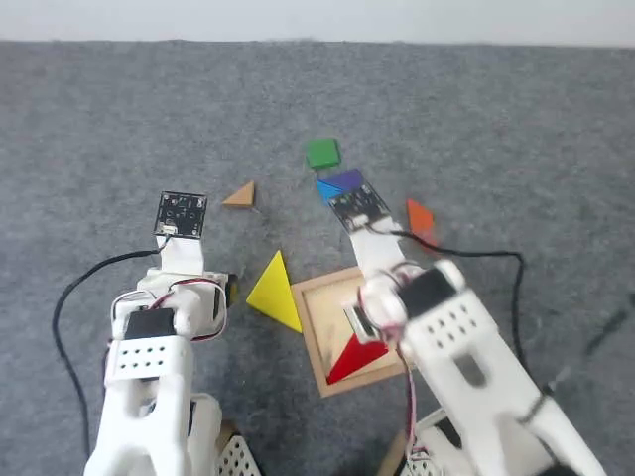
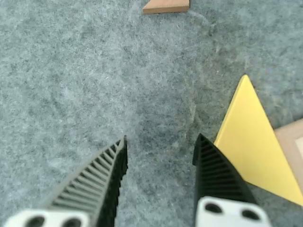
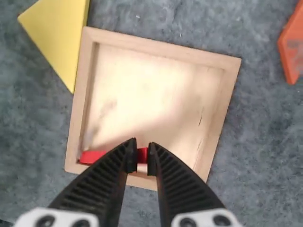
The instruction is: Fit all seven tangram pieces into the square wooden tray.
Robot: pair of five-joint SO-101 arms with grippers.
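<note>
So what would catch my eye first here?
A large yellow triangle lies on the grey carpet right beside the square wooden tray. Inside the tray, near one corner, a red triangle lies beneath the shut right gripper. The left gripper hangs open over bare carpet.

High camera: I'm looking down and forward across the whole bench (image 1: 496, 119). Left wrist camera skims low past the left hand (image 2: 162, 137). Right wrist camera stares steeply down, close on the tray (image 3: 161, 47). All three catch the yellow triangle (image 1: 275, 291).

Grey felt tabletop (image 1: 99, 119), pale back wall (image 1: 317, 20)
</note>
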